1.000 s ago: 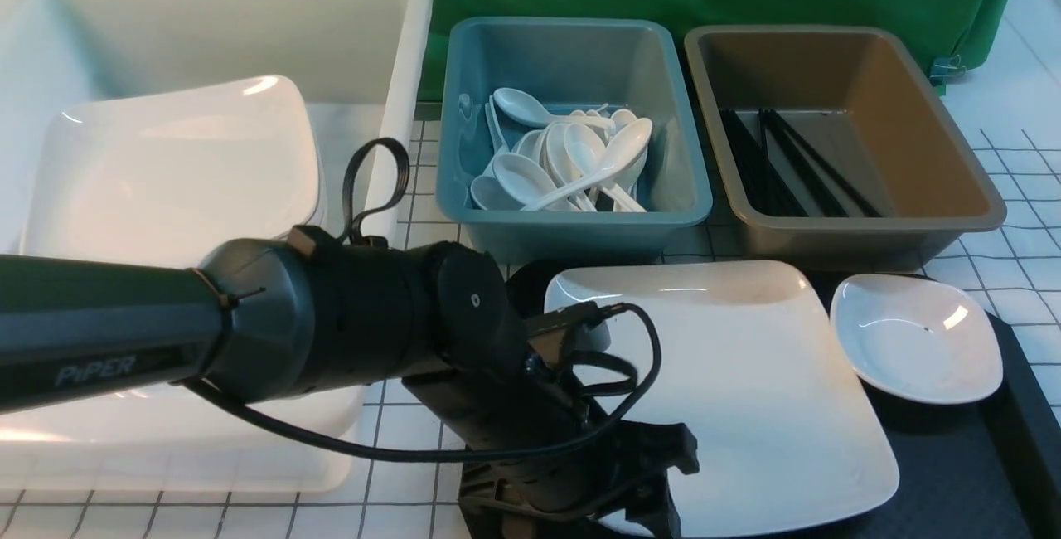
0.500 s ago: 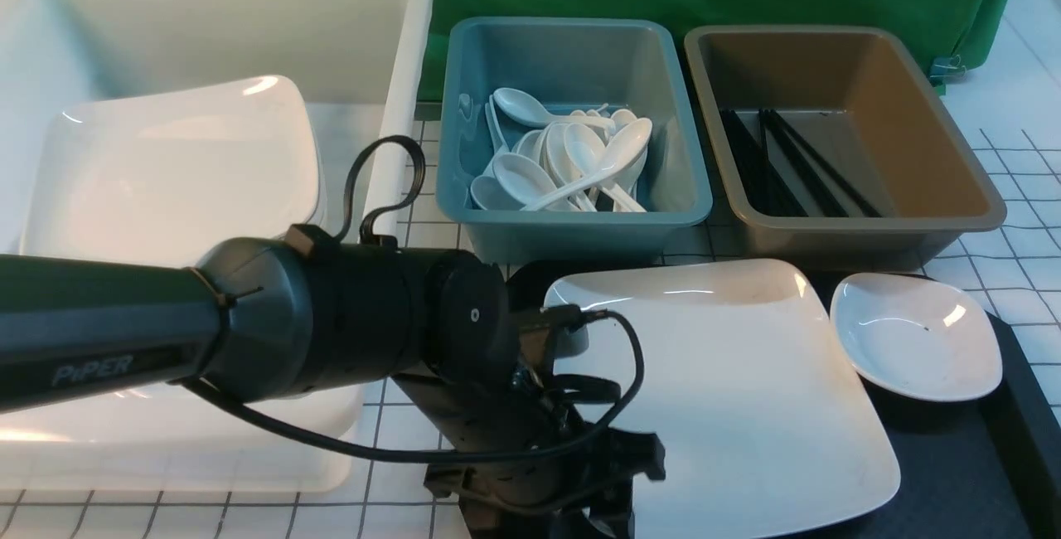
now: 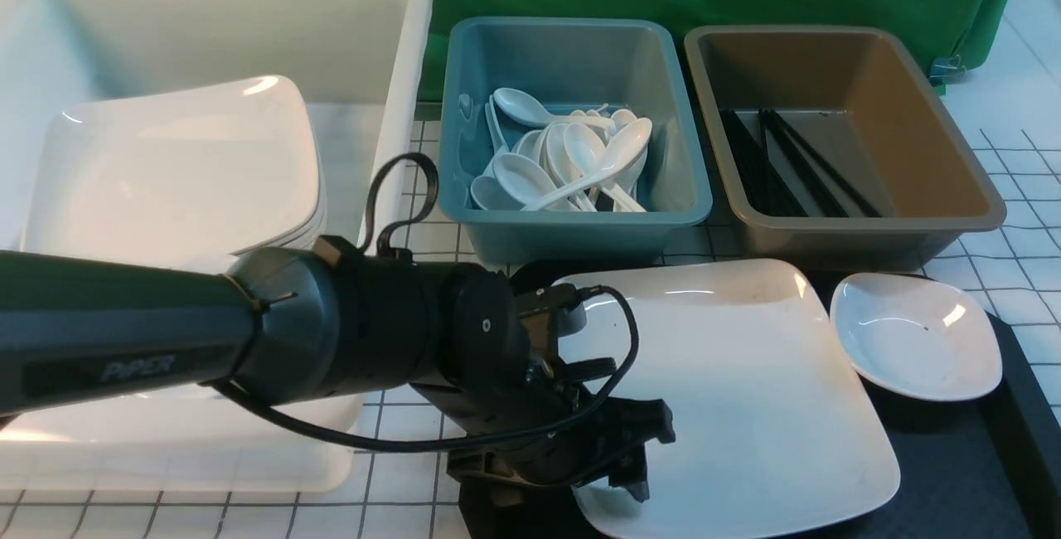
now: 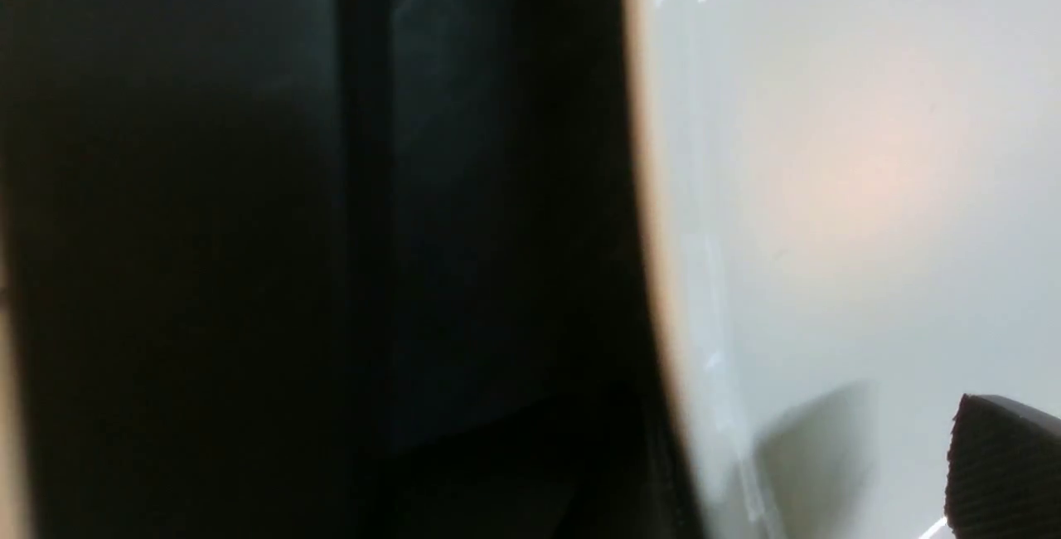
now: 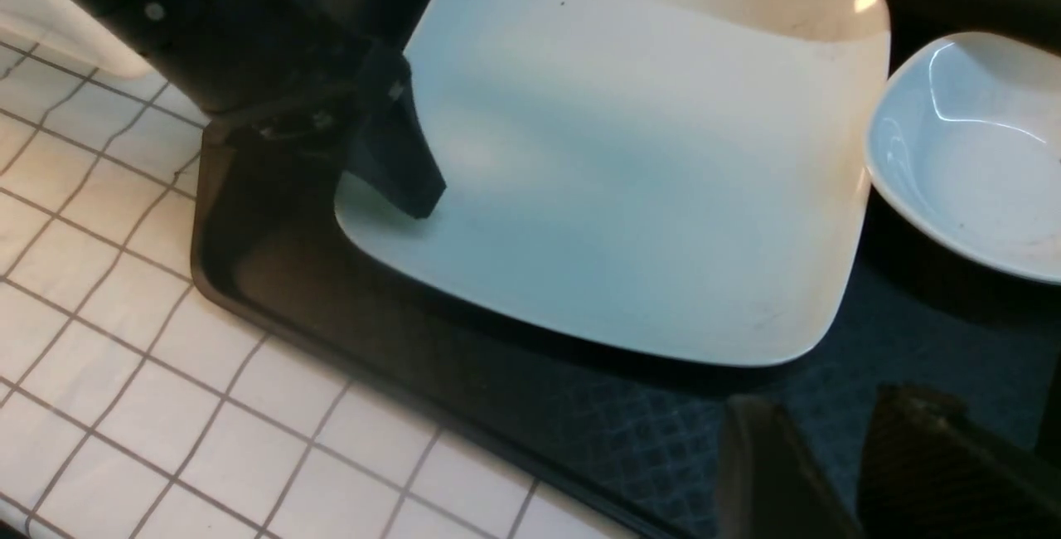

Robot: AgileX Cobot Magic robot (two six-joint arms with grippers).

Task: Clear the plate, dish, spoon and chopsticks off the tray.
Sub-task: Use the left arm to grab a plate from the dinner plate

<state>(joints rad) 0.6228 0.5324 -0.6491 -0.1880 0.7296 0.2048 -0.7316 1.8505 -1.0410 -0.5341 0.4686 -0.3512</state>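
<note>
The plate (image 3: 746, 381) lies on the tray (image 3: 953, 473), with the dish (image 3: 916, 336) just beside its far right corner, also on the tray. The left gripper (image 3: 626, 468) stands wide open at the plate's near left corner, one finger (image 5: 398, 166) over the rim. The right gripper (image 5: 829, 419) hovers over the tray's near edge, jaws parted and empty. Behind the tray, spoons (image 3: 572, 162) lie in the blue bin (image 3: 572, 228) and chopsticks (image 3: 787, 162) in the brown bin (image 3: 870, 232).

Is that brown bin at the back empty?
No, several black chopsticks lie along the bottom of the brown bin.
</note>
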